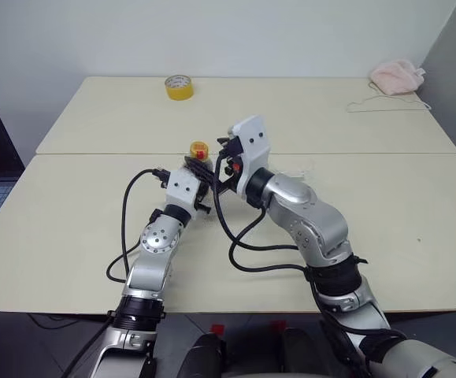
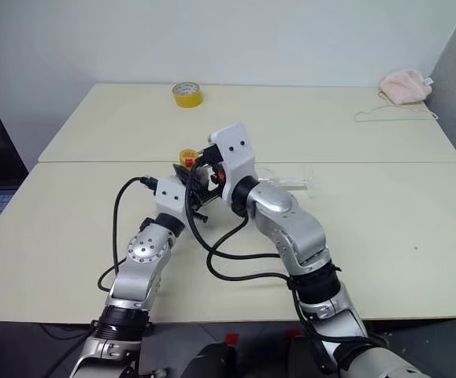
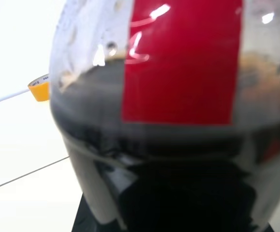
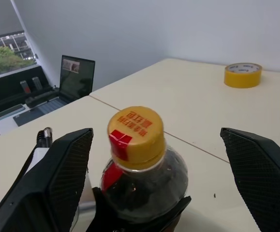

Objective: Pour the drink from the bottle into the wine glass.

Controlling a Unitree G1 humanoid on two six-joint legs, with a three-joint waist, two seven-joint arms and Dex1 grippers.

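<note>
Progress: early by my reckoning; the yellow cap is on the bottle, nothing is poured, so uncapping and pouring are left.
My left pincer: clamped narrow round the belly of the bottle, holding it upright in the air above the near table, a little left of centre.
The bottle: small, squat, clear plastic with a rounded body and a red label; its cap carries a red tab and printed characters I cannot read.
The drink: dark, nearly black, filling the body up to about the shoulder.
My right pincer: spread wide, one finger on each side of the cap, touching neither side; I judge it is lined up to grip and twist.
The wine glass: faint and clear, on the table just right of my right wrist; I cannot tell its posture.
Far table: a yellow tape roll to the left, a pink cloth far right.
</note>
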